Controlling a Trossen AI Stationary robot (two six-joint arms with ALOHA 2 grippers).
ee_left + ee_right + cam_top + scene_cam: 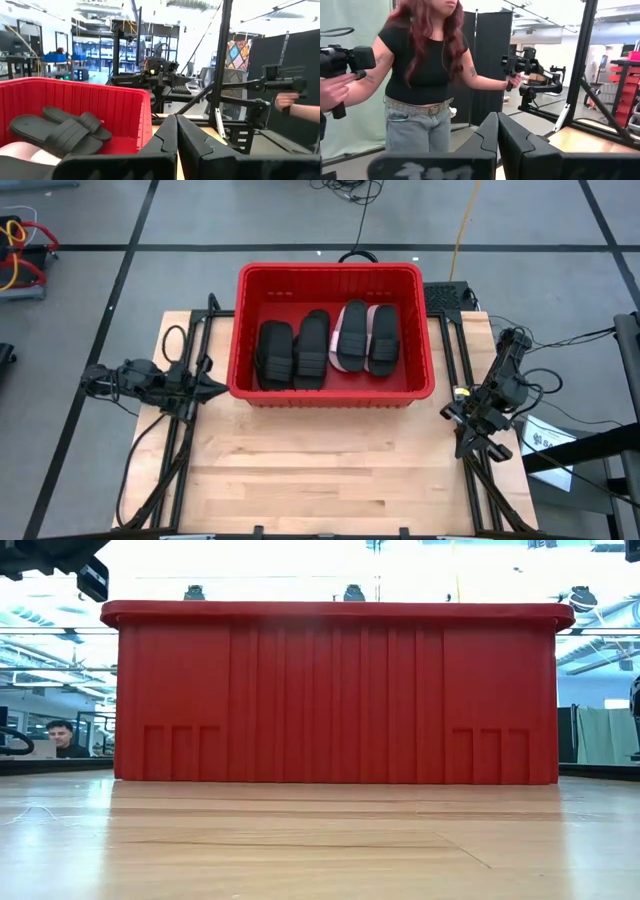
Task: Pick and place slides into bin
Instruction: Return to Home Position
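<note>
Inside one red bin (241, 330) lie two black slides (276, 356) and two pink-and-black slides; left claw (176, 117) and right claw (497, 114) clenched, empty.

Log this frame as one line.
left claw: shut, empty, left of bin | right claw: shut, empty, right of bin | slides: lying inside bin

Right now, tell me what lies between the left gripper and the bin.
Nothing: the high view shows no gap between left gripper and bin.
</note>
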